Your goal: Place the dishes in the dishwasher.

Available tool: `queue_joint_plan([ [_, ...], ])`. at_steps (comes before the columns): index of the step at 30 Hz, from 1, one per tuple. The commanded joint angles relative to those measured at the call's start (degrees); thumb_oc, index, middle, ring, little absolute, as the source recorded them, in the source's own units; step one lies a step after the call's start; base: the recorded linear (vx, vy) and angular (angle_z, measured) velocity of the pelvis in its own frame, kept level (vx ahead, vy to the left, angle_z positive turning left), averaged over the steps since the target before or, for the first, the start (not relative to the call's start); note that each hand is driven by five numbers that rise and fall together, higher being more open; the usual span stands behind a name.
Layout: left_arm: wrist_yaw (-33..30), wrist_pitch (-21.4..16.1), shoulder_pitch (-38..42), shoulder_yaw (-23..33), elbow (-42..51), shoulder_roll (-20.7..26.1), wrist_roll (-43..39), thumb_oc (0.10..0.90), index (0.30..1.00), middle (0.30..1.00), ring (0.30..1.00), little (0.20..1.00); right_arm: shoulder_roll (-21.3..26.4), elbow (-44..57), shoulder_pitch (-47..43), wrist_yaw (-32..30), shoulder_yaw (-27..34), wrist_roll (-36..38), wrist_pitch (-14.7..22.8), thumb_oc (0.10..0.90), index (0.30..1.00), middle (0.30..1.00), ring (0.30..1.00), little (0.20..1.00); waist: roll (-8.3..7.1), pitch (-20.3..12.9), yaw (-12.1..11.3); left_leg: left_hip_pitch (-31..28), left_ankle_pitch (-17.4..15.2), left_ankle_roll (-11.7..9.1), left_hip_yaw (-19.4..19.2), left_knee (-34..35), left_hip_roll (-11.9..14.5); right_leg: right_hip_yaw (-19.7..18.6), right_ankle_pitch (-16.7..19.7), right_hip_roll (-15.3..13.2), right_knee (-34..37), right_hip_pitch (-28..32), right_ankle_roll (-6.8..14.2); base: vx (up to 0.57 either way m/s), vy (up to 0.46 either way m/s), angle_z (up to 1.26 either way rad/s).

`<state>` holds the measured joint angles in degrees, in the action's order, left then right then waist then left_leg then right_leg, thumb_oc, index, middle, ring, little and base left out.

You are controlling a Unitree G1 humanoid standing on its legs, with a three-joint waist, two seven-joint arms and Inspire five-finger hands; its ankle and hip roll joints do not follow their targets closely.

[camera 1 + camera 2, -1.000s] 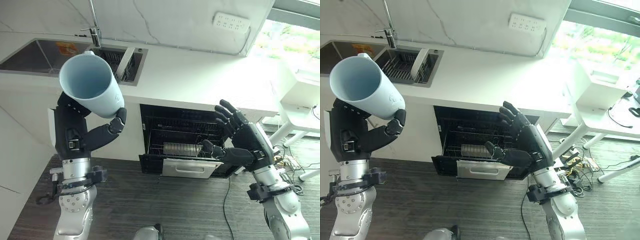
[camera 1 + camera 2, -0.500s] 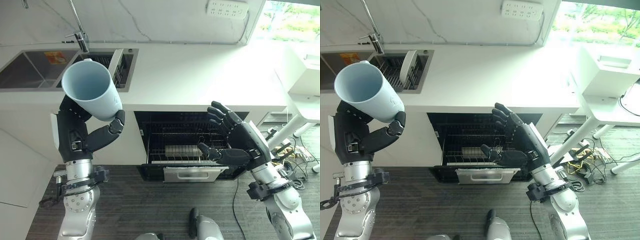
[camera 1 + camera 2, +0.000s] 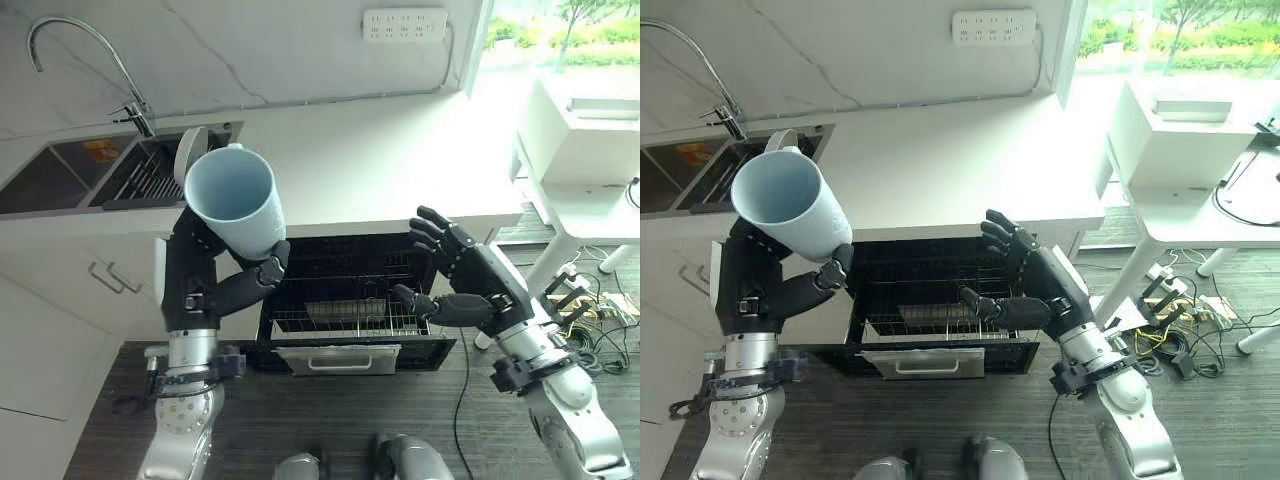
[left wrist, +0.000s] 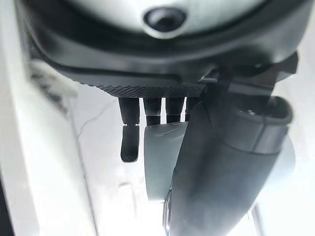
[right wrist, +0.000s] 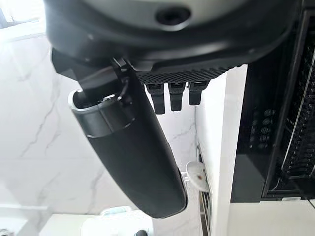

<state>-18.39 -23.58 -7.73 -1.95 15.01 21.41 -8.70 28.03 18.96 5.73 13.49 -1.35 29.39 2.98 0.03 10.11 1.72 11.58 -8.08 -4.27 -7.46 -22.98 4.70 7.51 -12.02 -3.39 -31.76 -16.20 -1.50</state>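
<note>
Left hand (image 3: 215,290) clamped on cup (image 3: 233,200), held up over the open dishwasher (image 3: 345,290); right hand (image 3: 470,285) splayed, holding nothing.
Cup is pale blue, tilted with its mouth toward the head camera, thumb pressed under its side, fingers wrapped behind it; it sits above the dishwasher's left edge, level with the bench (image 3: 380,150) front. Dishwasher rack (image 3: 345,315) is pulled out below the bench; a flat metal item lies in it, can't tell what. Right hand hovers in front of the rack's right side, fingers straight and spread, not touching it. A plate (image 3: 190,155) stands on edge in the sink rack (image 3: 150,178) beside the tap (image 3: 95,60).
</note>
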Motion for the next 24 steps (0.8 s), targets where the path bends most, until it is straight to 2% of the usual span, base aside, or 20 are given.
queue_joint_plan([
  [1,-9.8,-5.6,5.7,3.3,2.7,2.0,6.1,0.400,0.300,0.300,0.300,0.300,-2.2,5.2,-3.8,0.8,1.0,5.0,2.3,0.800,0.900,0.900,0.900,0.900,-1.22,-2.7,-0.3,-5.4,-4.5,1.5,0.1,5.8,-2.3,2.7,1.5,-0.8,14.6,9.6,7.6,-0.01,0.185,-0.48],
  [2,-11.2,-3.7,6.9,1.2,1.5,1.9,8.0,0.400,0.300,0.300,0.300,0.300,-3.1,6.1,-3.6,1.5,-0.1,6.4,2.1,0.800,0.900,0.900,0.900,0.900,-1.78,-3.5,0.1,-5.9,-5.0,1.6,-0.3,5.8,-2.1,3.4,1.6,-1.3,14.6,9.9,7.8,0.02,0.102,-0.66],
  [8,-15.4,-1.2,11.0,-4.1,-2.9,2.4,12.4,0.400,0.300,0.300,0.300,0.300,-3.2,6.5,-7.2,0.2,-2.8,7.2,2.6,0.800,0.900,0.900,0.900,0.900,-2.72,-4.0,0.1,-7.1,-6.4,2.5,-0.9,5.8,-2.7,4.1,1.6,-1.9,14.6,10.6,8.1,0.01,0.076,-0.11],
  [14,-18.1,-0.4,14.1,-8.3,-6.6,2.5,17.0,0.400,0.300,0.300,0.300,0.300,-2.9,5.9,-12.3,-1.6,-5.1,9.7,1.6,0.800,0.900,0.900,0.900,0.900,-3.39,-4.0,-0.9,-8.0,-7.7,3.7,-1.2,5.8,-3.3,3.9,1.8,-2.1,14.6,11.0,8.3,0.02,0.032,0.10],
  [24,-19.4,0.2,16.8,-13.5,-10.4,2.3,21.0,0.400,0.300,0.300,0.300,0.300,-4.7,4.3,-16.8,-3.5,-8.4,12.4,0.3,0.800,0.900,0.900,0.900,0.900,-3.55,-4.8,-1.6,-9.3,-9.0,4.9,-1.6,5.8,-3.8,3.2,1.7,-1.9,14.6,11.8,8.3,0.03,-0.008,-0.02],
])
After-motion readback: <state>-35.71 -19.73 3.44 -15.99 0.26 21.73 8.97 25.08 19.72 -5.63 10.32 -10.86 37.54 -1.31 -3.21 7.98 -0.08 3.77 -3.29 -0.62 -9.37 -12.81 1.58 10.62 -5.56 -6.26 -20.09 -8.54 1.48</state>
